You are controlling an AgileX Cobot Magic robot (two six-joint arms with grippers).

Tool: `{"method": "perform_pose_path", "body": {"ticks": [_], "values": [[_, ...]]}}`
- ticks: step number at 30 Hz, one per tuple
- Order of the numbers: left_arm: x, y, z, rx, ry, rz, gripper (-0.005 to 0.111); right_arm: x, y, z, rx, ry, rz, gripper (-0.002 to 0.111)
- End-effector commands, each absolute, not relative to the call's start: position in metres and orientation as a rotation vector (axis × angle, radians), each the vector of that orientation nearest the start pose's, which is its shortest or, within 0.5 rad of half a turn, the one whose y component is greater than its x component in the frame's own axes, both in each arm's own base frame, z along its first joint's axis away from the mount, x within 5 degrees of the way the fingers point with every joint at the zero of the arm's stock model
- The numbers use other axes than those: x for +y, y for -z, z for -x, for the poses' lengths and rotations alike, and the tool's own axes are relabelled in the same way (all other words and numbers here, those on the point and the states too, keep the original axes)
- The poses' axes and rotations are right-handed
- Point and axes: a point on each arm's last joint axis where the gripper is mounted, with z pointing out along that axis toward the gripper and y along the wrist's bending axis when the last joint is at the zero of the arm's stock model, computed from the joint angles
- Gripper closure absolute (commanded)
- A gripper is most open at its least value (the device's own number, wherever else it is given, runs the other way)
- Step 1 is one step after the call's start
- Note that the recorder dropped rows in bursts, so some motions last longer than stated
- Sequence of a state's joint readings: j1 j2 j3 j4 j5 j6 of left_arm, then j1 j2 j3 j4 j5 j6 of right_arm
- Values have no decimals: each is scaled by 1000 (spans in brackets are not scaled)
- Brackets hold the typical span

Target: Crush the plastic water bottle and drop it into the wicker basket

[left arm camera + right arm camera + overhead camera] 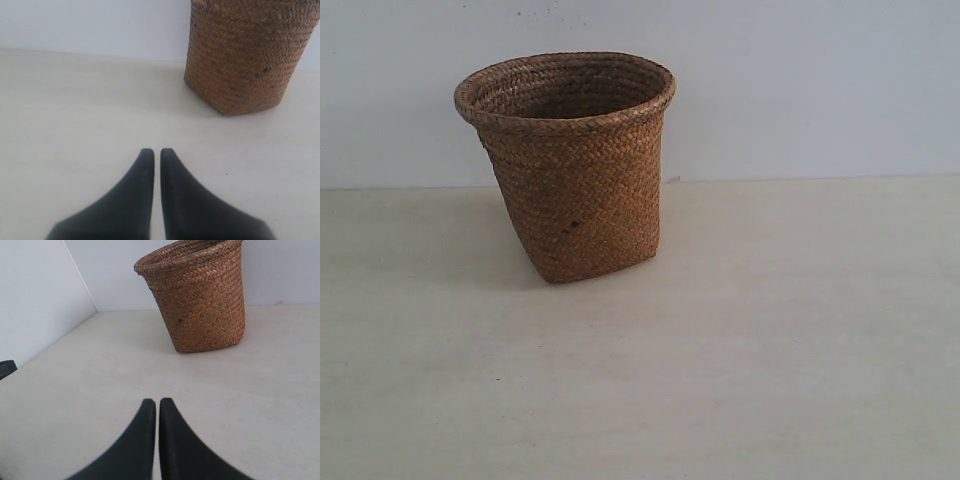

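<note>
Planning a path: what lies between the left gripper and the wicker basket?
Nothing: only bare table between left gripper and wicker basket, per left wrist view.

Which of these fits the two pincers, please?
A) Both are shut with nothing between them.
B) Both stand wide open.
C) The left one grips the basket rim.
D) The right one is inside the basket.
A: each wrist view shows it, the left pincer and the right pincer each with jaws together over bare table and nothing held, both apart from the basket.
</note>
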State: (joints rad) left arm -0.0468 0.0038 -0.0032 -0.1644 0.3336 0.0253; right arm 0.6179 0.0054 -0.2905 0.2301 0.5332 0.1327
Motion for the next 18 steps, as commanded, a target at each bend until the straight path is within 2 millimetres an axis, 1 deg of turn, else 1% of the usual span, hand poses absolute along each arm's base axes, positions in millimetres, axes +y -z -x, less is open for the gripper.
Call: {"method": "perform_pose_path", "body": {"ticks": [1,18], "values": [[-7,-184,-53,1813,212,98,103,27,-261,-20,1739,-792,347,108],[-7,-184,-54,1812,194,81,103,27,-261,-20,1739,-792,347,108]]}}
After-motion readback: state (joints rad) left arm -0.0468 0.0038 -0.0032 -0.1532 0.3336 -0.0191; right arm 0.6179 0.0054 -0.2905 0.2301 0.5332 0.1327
